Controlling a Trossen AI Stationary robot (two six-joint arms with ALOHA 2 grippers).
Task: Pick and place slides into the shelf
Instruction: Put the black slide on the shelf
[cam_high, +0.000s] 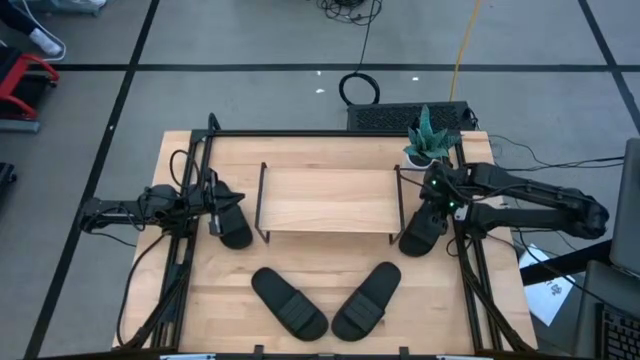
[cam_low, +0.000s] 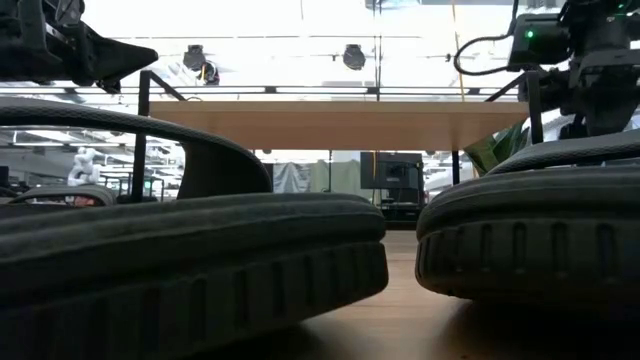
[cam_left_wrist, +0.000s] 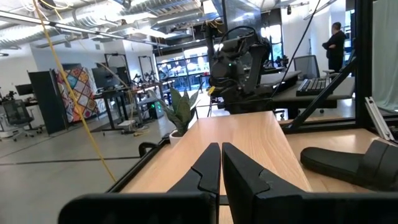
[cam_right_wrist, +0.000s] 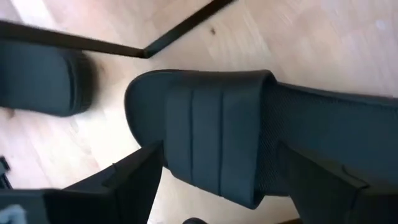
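Note:
Four black slides show in the high view. Two lie sole-down near the table's near edge (cam_high: 290, 302) (cam_high: 365, 300); they fill the low view (cam_low: 190, 260) (cam_low: 530, 240). A third slide (cam_high: 234, 228) lies left of the shelf (cam_high: 325, 200), beside my shut left gripper (cam_high: 215, 210) (cam_left_wrist: 221, 165), which points level along the shelf's plank top (cam_left_wrist: 249, 134). The fourth slide (cam_high: 420, 232) (cam_right_wrist: 211, 130) lies right of the shelf. My open right gripper (cam_high: 433, 208) (cam_right_wrist: 211, 186) points down over it. My right gripper comes from above with one finger (cam_right_wrist: 134, 180) at the toe end of the fourth slide's strap (cam_right_wrist: 211, 112) and one over the footbed behind the strap. The slide lies flat on the table. I cannot tell whether the fingers touch it.
A small potted plant (cam_high: 430, 140) (cam_left_wrist: 181, 112) stands at the far right corner, next to a black mesh box (cam_high: 405, 115). Black rails (cam_high: 190, 250) (cam_high: 475, 280) run along the table's left and right sides. A person (cam_left_wrist: 336, 43) stands far off in the room.

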